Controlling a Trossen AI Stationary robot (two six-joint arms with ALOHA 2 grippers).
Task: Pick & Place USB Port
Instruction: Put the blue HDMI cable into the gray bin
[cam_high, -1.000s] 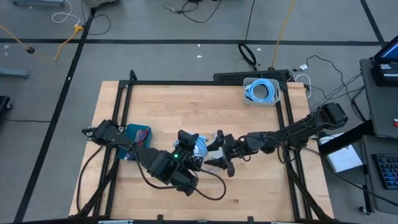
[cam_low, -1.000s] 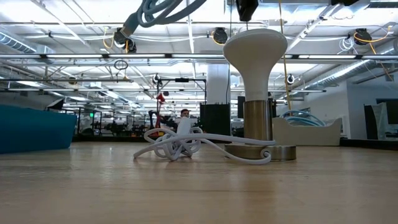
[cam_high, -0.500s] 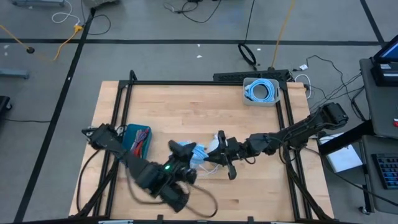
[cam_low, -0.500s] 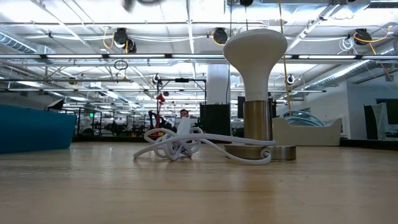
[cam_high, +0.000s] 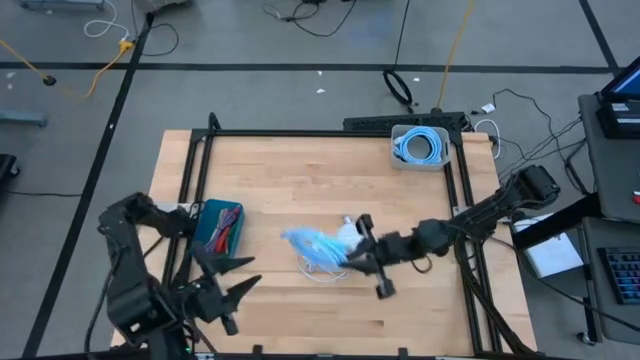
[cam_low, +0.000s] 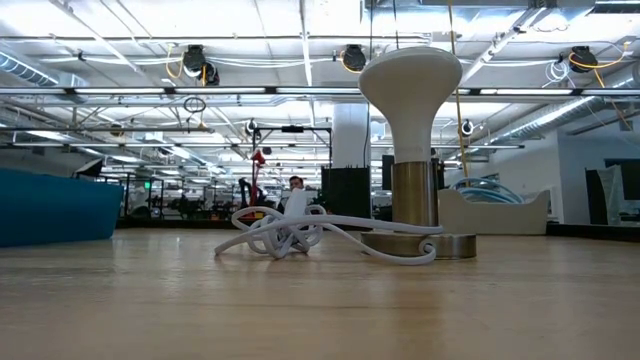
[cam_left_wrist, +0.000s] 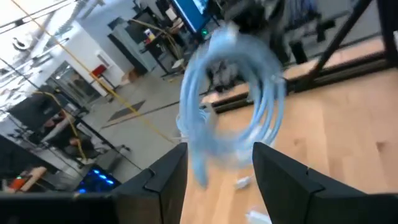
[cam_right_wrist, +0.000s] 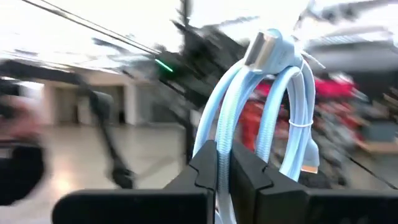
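The left hand (cam_high: 225, 290) has pulled back to the near left corner of the table (cam_high: 300, 170), well apart from the middle where it worked a second ago. Its fingers (cam_left_wrist: 163, 180) stand apart and hold nothing (the left wrist view shows the coil hanging free beyond them). Farther in, near the table's middle, the right hand (cam_high: 352, 256) has shut on the light blue USB cable (cam_high: 312, 246), a bundled coil with a silver plug at its top in the right wrist view, and carries it high above a loose white cable (cam_high: 325, 268) lying on the wood.

This looks like a handover just completed: the cable now belongs to the right hand, so the placing falls to it. The likely goal is the white bin (cam_high: 420, 147) at the far right edge, which already holds a similar blue coil.

A blue tray (cam_high: 218, 226) sits by the left edge. No brand, label or writing can be read anywhere.
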